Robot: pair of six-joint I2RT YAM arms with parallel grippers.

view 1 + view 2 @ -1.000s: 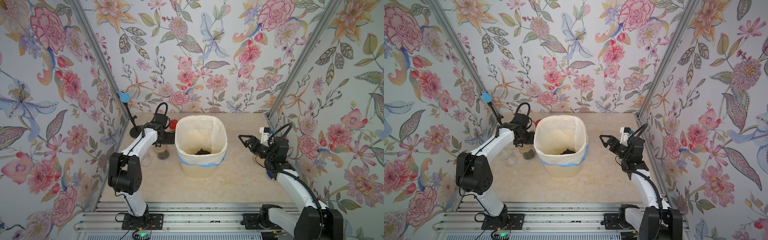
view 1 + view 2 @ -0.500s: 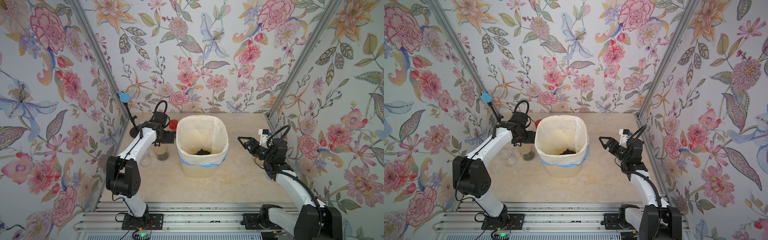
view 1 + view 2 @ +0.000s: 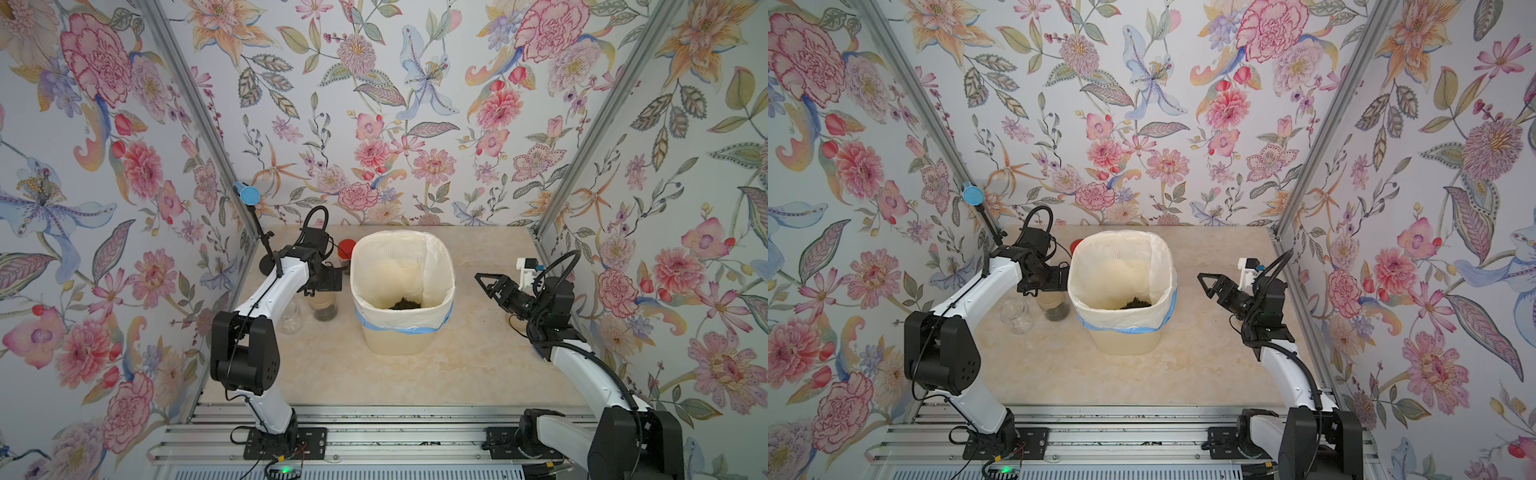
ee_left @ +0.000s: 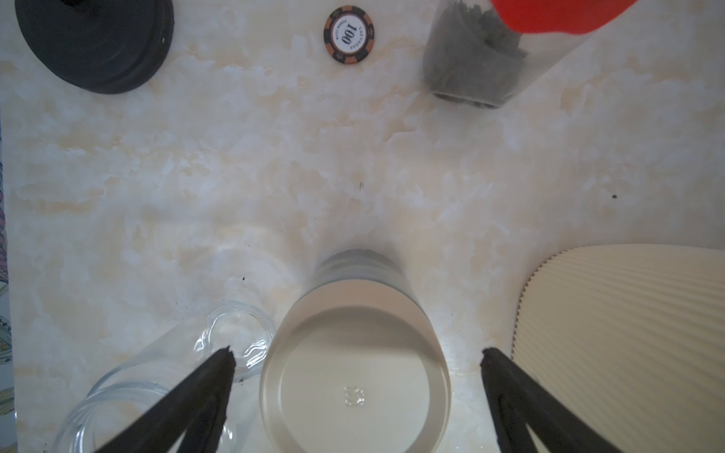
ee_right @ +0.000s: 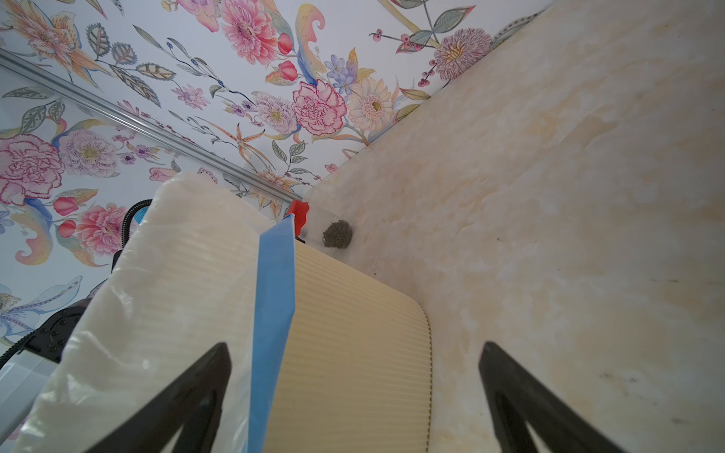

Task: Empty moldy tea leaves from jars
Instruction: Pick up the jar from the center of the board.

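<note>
Left of the bin, a squat clear jar with a beige lid (image 4: 355,388) (image 3: 324,305) (image 3: 1054,307) stands with dark tea leaves at its bottom. My left gripper (image 4: 357,353) (image 3: 328,282) (image 3: 1050,282) hangs open just above it, one finger on each side of the lid and apart from it. Beside it stands a clear lidless jar (image 4: 129,396) (image 3: 289,318) (image 3: 1016,316) that looks empty. The red-capped jar (image 4: 474,59) (image 3: 345,249) (image 5: 298,213) holds dark leaves behind the bin. More tea leaves (image 3: 405,304) (image 3: 1136,303) lie inside the bin. My right gripper (image 3: 488,286) (image 3: 1208,284) (image 5: 355,349) is open and empty, right of the bin.
The cream ribbed bin (image 3: 399,336) (image 3: 1125,343) (image 5: 353,333) with white liner and blue tape stands mid-table. A poker chip (image 4: 348,34) and a black stand base (image 4: 94,43) with a blue-tipped rod (image 3: 248,194) sit at the back left. Floral walls close in on three sides.
My left arm has shifted slightly over the beige-lidded jar. The right gripper has barely moved. Both stay open.
</note>
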